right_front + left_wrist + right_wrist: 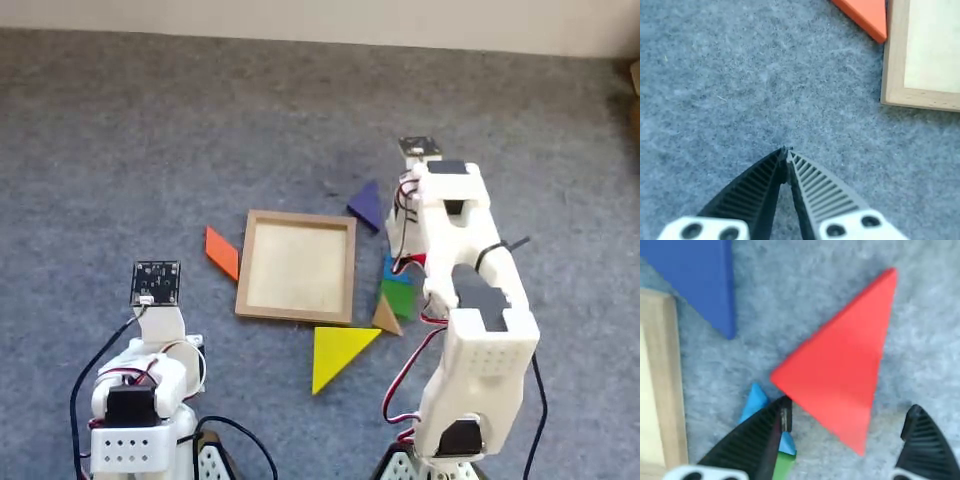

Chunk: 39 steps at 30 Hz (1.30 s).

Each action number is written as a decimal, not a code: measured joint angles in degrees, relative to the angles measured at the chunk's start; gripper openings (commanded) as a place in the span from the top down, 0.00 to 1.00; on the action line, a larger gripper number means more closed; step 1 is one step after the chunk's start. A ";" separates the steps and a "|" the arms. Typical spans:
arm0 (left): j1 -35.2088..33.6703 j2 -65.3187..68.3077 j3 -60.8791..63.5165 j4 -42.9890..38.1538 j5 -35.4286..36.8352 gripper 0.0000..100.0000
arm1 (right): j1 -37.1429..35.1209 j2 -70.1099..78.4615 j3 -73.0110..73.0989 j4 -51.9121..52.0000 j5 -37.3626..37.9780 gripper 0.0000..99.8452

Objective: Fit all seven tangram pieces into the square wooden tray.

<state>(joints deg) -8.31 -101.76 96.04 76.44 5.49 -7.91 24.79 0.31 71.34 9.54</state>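
The tray (243,270) lies empty on the carpet (150,130), with pieces scattered round it. The orange piece (222,252) is just beside one side, the yellow triangle (338,352) and blue triangle (367,205) are near two corners, and the green piece (398,297) is close by the right arm. The red triangle (840,360) lies flat on the carpet, near the tray but apart from it.

The right gripper (850,412) is held wide open over the red triangle, one finger at its edge and the other beyond the far side, with nothing gripped. The left gripper (786,150) is closed tip to tip on nothing, above bare carpet near a tray corner.

The pieces are judged to be thin, stiff and light, with smooth painted faces, so little force should be needed. Since no two edges of the triangle run parallel, it may be squeezed out sideways. A hold near its middle, long edge against one finger, is judged safest.
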 measured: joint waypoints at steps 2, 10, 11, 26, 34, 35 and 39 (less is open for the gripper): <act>0.00 0.00 0.00 0.00 0.00 0.99 | -0.88 0.00 -0.53 0.00 -0.09 0.66; 0.00 0.00 0.00 0.00 0.00 0.99 | -2.90 0.09 -4.22 -1.14 -5.80 0.66; 0.00 0.00 0.00 0.00 0.00 0.99 | -2.90 0.09 -4.22 -2.20 -5.89 0.66; 0.00 0.00 0.00 0.00 0.00 0.99 | -2.99 6.07 -4.92 -5.63 -6.15 0.66; 0.00 0.00 0.00 0.00 0.00 0.99 | -2.99 6.42 -5.89 -3.25 -6.24 0.66; 0.00 0.00 0.00 0.00 0.00 0.99 | -2.99 6.42 -5.89 -3.25 -6.24 0.66; 0.00 0.00 0.00 0.00 0.00 0.99 | -2.99 6.42 -5.89 -3.25 -6.24 0.66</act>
<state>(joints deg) -8.31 -101.76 96.04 76.44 5.49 -10.90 31.21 -5.58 68.09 3.30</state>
